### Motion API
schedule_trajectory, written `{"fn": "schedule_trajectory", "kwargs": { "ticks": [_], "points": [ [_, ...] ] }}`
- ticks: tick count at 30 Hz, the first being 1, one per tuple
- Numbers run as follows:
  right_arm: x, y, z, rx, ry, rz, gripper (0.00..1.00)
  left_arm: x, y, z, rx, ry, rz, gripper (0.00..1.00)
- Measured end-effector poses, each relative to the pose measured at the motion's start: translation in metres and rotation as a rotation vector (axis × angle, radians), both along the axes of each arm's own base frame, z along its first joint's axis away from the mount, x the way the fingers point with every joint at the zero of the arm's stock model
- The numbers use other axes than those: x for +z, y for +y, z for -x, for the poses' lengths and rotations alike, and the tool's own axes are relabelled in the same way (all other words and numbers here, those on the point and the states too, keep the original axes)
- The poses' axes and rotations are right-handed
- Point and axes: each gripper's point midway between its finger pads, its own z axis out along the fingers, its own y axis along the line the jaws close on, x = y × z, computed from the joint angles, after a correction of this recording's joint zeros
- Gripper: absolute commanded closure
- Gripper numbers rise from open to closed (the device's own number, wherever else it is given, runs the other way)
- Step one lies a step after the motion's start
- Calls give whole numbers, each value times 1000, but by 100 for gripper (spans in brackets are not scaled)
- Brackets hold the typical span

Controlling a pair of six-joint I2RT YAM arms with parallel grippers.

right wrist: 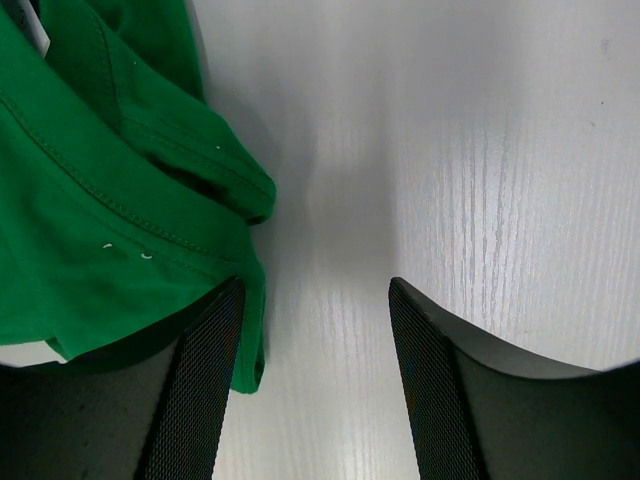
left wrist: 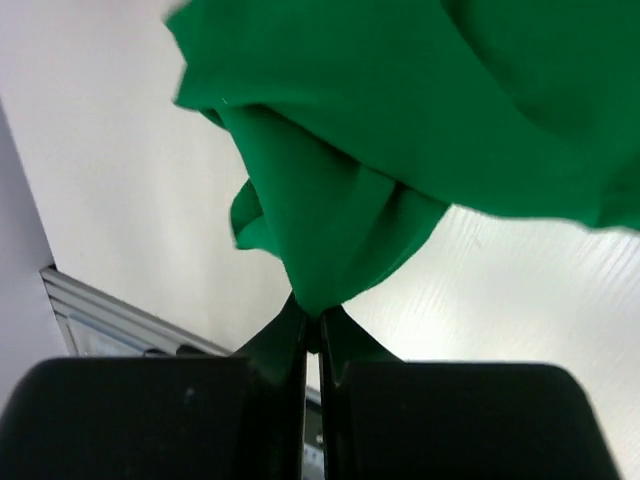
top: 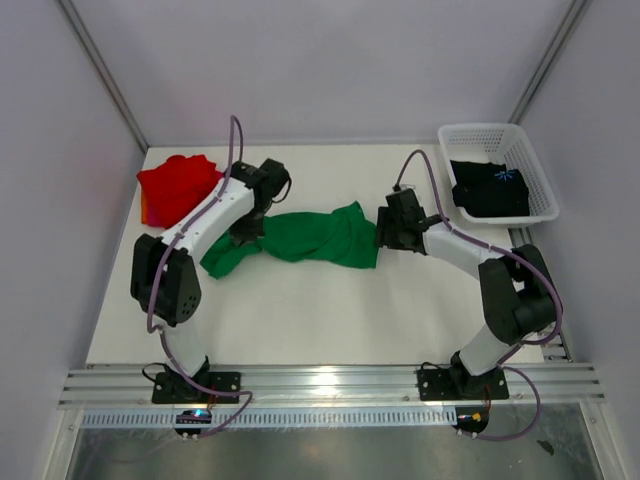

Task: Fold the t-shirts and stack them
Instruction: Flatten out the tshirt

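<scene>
A bright green t-shirt [top: 305, 238] lies bunched and stretched across the middle of the table. My left gripper [top: 247, 229] is at its left part, shut on a pinched fold of the green t-shirt [left wrist: 340, 200], which rises from the closed fingertips [left wrist: 292, 325]. At the shirt's right end, my right gripper [top: 384, 233] is low over the table and open. Bare table shows between its fingers, and the green hem [right wrist: 110, 230] lies against the left finger [right wrist: 205, 370]. A folded red t-shirt [top: 178, 186] rests at the back left. A black t-shirt [top: 489, 188] with a blue print is in the basket.
The white lattice basket [top: 535, 165] stands at the back right corner. Grey walls close in the table on three sides. An aluminium rail [top: 320, 385] with both arm bases runs along the near edge.
</scene>
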Motion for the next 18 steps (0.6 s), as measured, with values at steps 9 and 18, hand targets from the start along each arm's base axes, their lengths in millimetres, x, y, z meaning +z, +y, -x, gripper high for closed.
{"fn": "schedule_trajectory", "kwargs": {
  "ticks": [9, 18],
  "points": [
    [-3, -1, 0, -2, 5, 4, 36, -56, -10, 75, -8, 305, 55, 62],
    [-10, 1, 1, -3, 27, 6, 36, -55, -11, 74, -7, 296, 63, 62]
  ]
}}
